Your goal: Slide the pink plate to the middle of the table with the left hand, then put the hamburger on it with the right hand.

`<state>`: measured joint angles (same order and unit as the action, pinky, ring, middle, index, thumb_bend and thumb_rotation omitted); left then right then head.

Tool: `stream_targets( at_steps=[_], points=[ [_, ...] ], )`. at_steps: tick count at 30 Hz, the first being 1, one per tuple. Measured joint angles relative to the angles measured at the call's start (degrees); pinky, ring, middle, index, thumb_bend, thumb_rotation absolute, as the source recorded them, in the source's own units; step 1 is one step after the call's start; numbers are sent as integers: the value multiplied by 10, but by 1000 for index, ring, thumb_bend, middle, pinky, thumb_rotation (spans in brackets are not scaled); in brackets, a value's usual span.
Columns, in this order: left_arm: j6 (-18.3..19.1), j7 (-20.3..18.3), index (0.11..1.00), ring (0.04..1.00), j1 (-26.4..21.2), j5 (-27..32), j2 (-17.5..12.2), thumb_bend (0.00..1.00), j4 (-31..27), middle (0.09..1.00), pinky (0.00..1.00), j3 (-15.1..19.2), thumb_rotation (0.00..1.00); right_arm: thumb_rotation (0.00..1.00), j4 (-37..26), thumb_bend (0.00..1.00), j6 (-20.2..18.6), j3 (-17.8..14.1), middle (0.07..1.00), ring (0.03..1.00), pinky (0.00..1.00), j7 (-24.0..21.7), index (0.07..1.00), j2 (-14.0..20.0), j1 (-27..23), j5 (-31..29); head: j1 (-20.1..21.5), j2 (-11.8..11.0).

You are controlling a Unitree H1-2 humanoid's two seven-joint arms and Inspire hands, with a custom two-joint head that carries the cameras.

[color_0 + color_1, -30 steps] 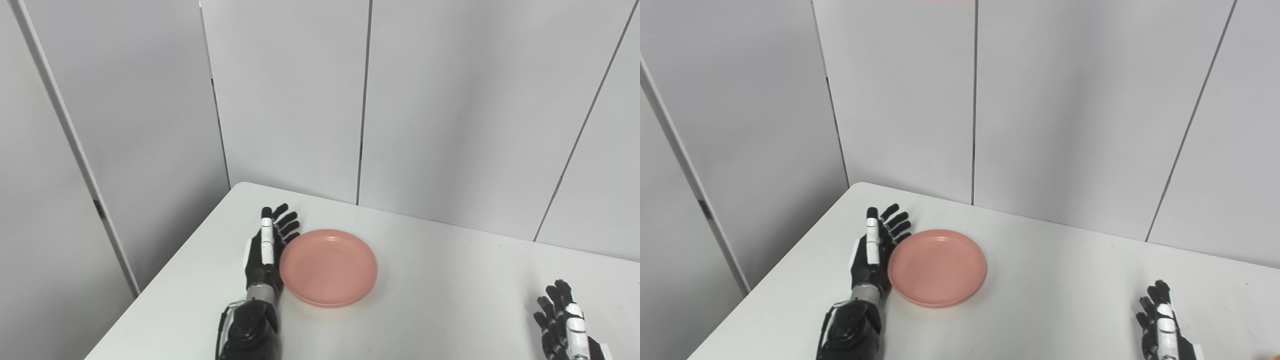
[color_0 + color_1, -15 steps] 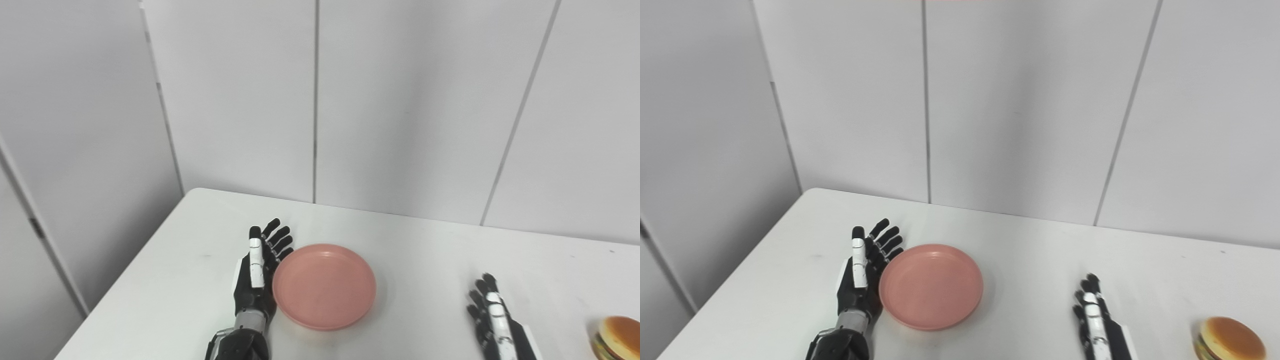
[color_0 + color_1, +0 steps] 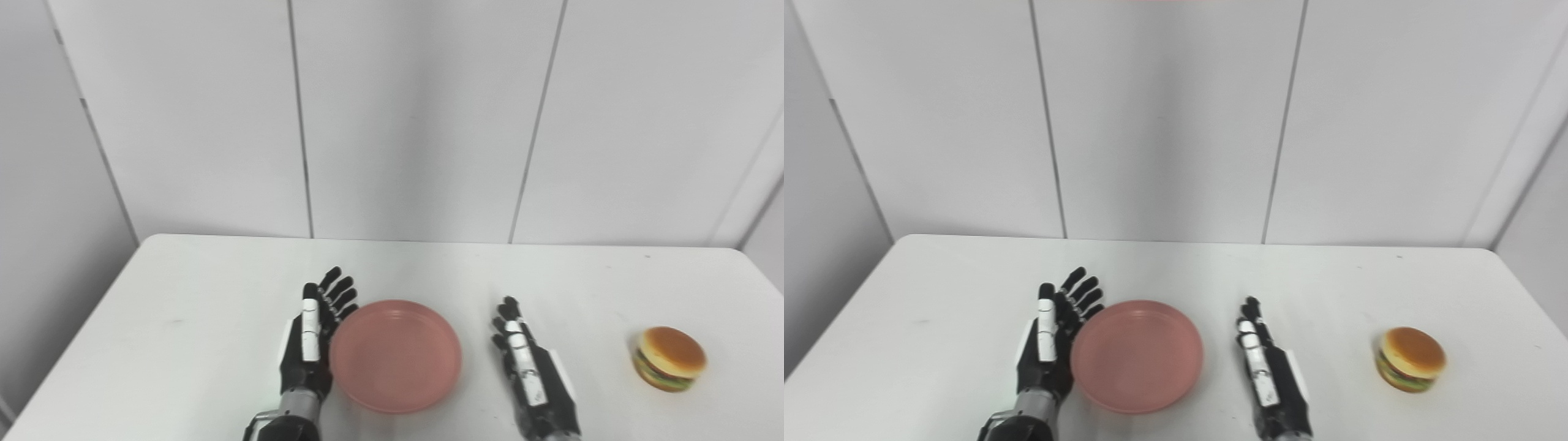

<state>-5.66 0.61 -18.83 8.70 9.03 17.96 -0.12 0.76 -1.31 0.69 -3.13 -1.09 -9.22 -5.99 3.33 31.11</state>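
Observation:
A round pink plate (image 3: 395,355) lies on the white table (image 3: 202,288), near its middle and close to the front. My left hand (image 3: 312,340) is open, edge-on, fingers straight, right against the plate's left rim. My right hand (image 3: 530,373) is open and empty, fingers straight, resting a little to the right of the plate without touching it. A hamburger (image 3: 669,358) with a tan bun sits on the table further right, well apart from the right hand. The same scene shows in the right eye view: plate (image 3: 1137,355), hamburger (image 3: 1410,359).
White wall panels (image 3: 416,116) stand directly behind the table's far edge. The table's left edge (image 3: 79,331) and right corner (image 3: 744,260) are in view.
The camera has swung to the right, bringing the hamburger and the table's right side into view. The left hand stays against the plate's left rim. The right hand now shows nearer the plate.

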Motion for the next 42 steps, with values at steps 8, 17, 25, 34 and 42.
stream_targets(
  at_steps=[8,17,25,34,42],
  points=[
    [20,-22,901,914,27,3,3,817,-36,912,897,-20,1000,929,6,567,0,3,1000,1000,1000,5,1000,-6,-11,9,21,7],
    [12,-21,944,963,30,-17,11,783,-27,957,974,-33,1000,880,24,671,51,-6,1000,1000,1000,24,1000,7,-28,49,29,5],
    [-7,-21,980,991,22,-39,12,780,-9,982,1000,-42,1000,781,26,713,81,-9,932,928,914,9,945,101,-71,99,46,-3],
    [-30,-22,1000,1000,16,-44,12,773,7,1000,1000,-48,1000,481,-73,777,-8,-19,863,828,767,-71,873,261,-96,157,57,-7],
    [-33,-29,1000,1000,14,-40,11,773,12,1000,1000,-51,1000,287,-106,843,-72,-12,889,890,834,-136,866,355,-119,218,55,-1]
  ],
)
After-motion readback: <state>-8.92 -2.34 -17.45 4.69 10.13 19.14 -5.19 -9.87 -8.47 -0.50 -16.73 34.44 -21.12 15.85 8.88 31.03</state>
